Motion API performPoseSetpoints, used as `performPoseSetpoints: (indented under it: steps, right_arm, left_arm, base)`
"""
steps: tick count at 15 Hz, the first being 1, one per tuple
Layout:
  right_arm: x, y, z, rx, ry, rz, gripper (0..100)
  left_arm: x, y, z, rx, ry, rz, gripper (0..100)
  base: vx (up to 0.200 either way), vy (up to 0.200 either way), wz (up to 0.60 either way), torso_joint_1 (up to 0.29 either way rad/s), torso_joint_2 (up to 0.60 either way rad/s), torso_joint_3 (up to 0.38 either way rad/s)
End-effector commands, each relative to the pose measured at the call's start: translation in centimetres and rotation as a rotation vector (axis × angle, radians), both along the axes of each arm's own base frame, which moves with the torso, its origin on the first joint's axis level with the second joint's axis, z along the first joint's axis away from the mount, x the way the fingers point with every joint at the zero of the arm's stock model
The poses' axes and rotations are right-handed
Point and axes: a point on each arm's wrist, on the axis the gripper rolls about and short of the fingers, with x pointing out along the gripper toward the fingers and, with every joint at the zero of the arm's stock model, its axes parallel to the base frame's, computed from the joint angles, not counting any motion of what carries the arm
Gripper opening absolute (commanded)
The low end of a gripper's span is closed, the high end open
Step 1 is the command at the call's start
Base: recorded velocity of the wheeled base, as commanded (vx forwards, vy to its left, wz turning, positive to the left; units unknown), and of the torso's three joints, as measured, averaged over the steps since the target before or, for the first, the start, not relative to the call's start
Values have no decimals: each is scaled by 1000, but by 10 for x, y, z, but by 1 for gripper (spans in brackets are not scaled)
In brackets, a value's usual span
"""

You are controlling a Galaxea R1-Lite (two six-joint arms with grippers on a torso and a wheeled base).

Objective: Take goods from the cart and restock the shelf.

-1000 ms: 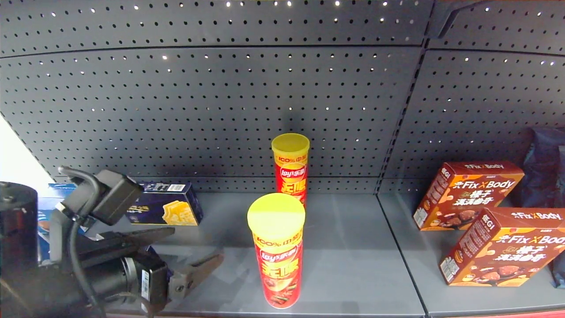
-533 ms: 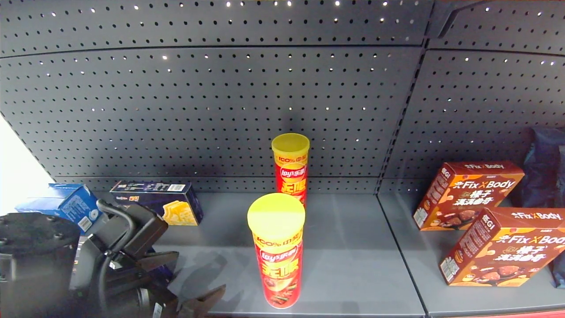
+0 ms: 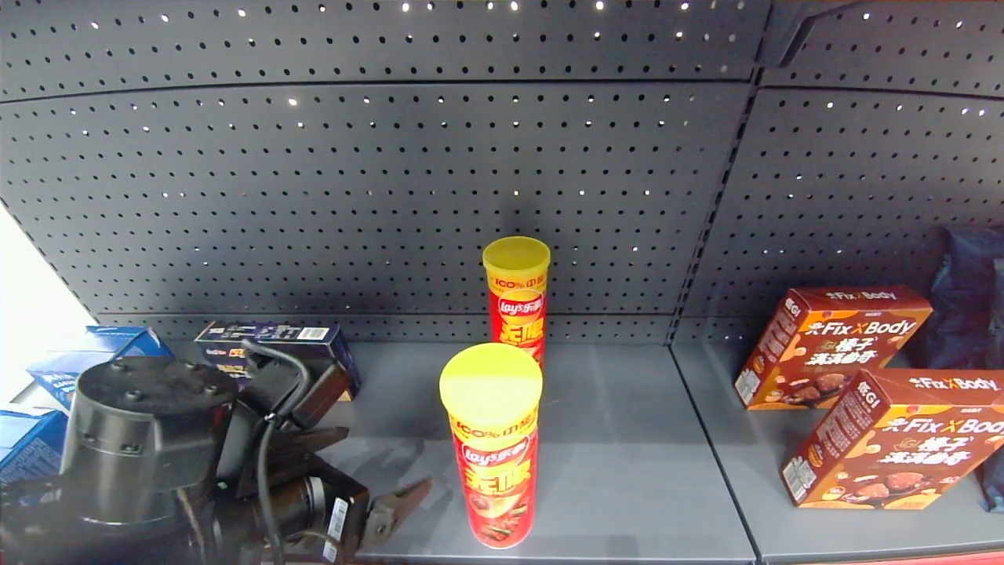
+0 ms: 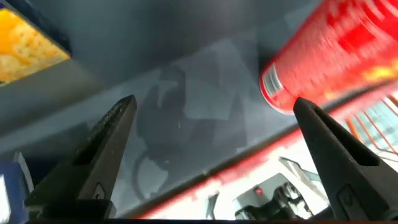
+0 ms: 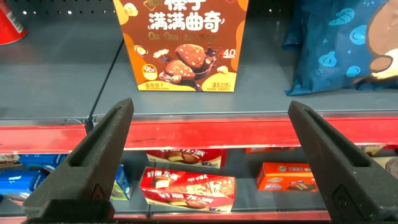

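Black left gripper, jaws spread and empty, beside a red yellow-lidded cylindrical can; right gripper jaws spread, seemingly facing a brown carton.

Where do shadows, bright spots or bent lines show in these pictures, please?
Head view: bright dots shine through the pegboard holes; its straight seams bow; the rear can throws a faint shadow up the panel. Left wrist view: the left gripper casts a shadow on the shelf.
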Motion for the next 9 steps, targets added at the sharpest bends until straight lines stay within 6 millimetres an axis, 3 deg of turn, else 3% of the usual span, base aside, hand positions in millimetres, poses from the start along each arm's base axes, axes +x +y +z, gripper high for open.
performPoseSetpoints:
  steps: [1,9]
  right_arm:
    - [0,0,0,0,1,0,100]
    - [0,0,0,0,1,0,100]
  left_arm:
    - [9,-7,-6,20,24,3,100]
    - [17,-19,-3,13,12,-18,100]
  base:
    - [0,0,0,0,0,0]
    - [0,0,0,0,0,0]
